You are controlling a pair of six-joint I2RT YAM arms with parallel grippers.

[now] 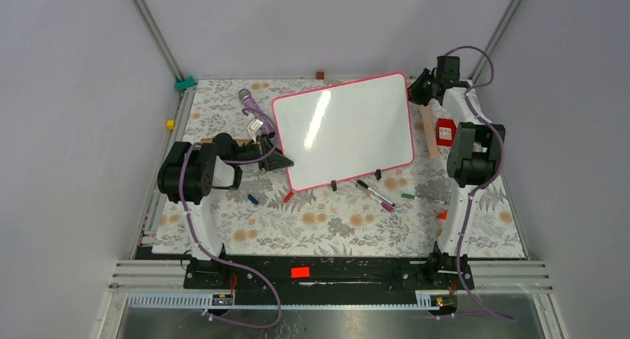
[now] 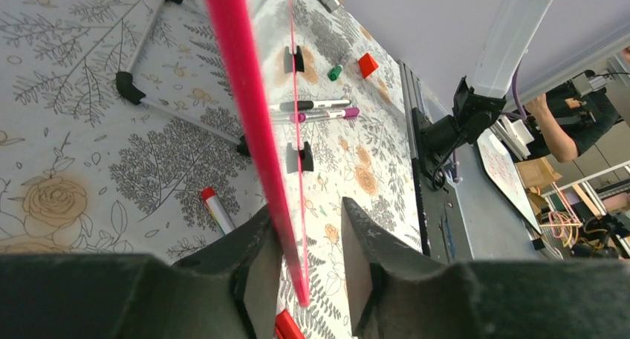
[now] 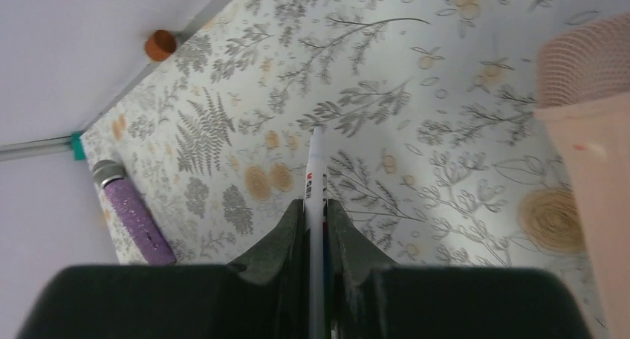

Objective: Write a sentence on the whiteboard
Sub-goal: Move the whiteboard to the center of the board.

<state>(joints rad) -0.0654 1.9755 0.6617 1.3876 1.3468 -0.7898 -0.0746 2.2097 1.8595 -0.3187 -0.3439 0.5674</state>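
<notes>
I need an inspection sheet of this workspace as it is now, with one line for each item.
surface: floral table cover, flat.
job's things: whiteboard lies at an angle, no writing seen; white marker is held.
clutter: several markers, green cap, purple microphone, wooden block, red box.
end effectors: left end effector open, the board's pink frame between its fingers; right end effector shut on the white marker.
cables: purple cables run along both arms.
surroundings: grey walls; a person beyond the table.
</notes>
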